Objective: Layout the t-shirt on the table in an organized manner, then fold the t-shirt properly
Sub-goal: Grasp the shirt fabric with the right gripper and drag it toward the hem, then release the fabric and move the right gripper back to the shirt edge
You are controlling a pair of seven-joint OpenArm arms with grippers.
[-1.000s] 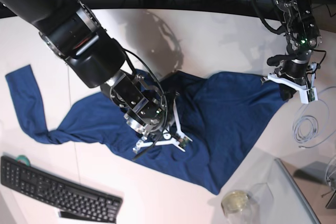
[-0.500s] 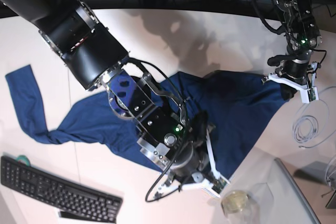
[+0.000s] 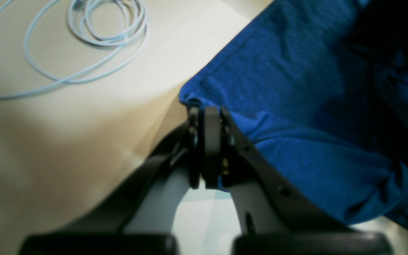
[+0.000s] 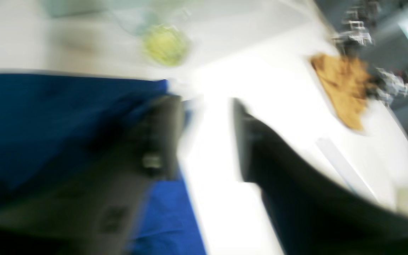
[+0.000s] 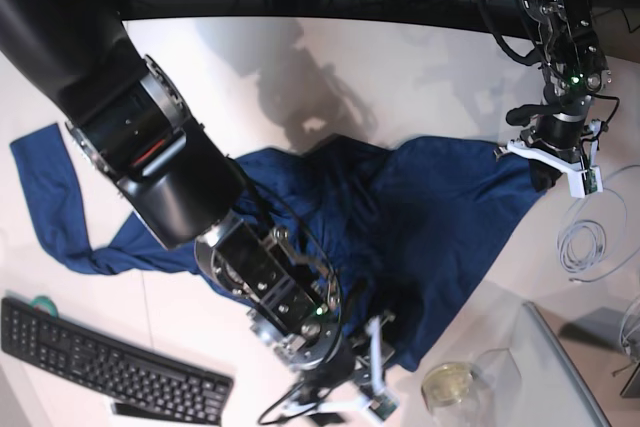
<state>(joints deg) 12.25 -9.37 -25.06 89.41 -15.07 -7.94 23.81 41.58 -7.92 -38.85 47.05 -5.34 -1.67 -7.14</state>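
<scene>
Lying rumpled across the middle of the white worktop [image 5: 400, 77], the navy t-shirt [image 5: 440, 217] spreads unevenly, one sleeve [image 5: 45, 187] trailing out towards the base view's left edge, above a black keyboard [image 5: 100, 362]. Left hand [image 3: 207, 117]: clenched on a hemmed corner of the t-shirt, cloth pinched between the closed jaws, at the garment's far edge on the base view's right. A coil of pale cable [image 3: 101, 24] lies on the worktop near that hand, apart from the cloth. Right hand [image 4: 207, 138]: wrist view badly blurred, but jaws stand apart with bare worktop showing between them; released, nothing gripped. One finger [image 4: 161, 138] sits over the t-shirt's edge, the other over bare worktop. In base view this hand is low at the garment's near corner, beside a clear cup with yellowish contents [image 5: 447, 384].
</scene>
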